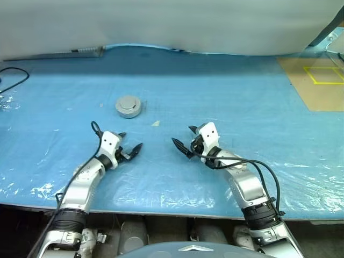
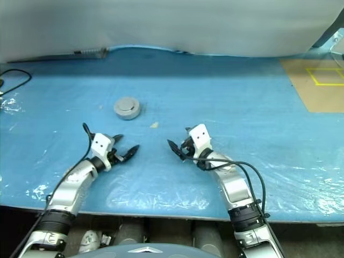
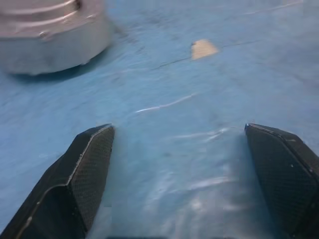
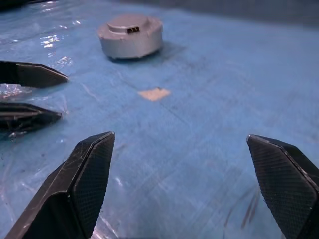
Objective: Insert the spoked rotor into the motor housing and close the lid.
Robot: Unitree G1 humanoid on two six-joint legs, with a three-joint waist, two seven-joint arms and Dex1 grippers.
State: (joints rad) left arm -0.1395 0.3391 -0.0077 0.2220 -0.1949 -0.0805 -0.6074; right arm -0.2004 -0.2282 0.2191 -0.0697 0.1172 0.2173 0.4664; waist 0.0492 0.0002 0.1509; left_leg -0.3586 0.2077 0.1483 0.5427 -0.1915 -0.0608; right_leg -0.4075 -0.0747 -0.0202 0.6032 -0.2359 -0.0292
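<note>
The blue-covered table (image 1: pixel 258 97) carries one closed grey unit: the motor housing (image 1: pixel 128 106) with the lid (image 4: pixel 128 22) seated on top, well ahead of both arms. The rotor is presumably inside, though the closed lid hides it. The task looks finished. The left gripper (image 1: pixel 130 150) and right gripper (image 1: pixel 183 141) hover with fingers spread wide, holding nothing.

Motor housing (image 1: pixel 128 106) — matt grey metal; table cover (image 1: pixel 226 91) — glossy blue plastic film.
</note>
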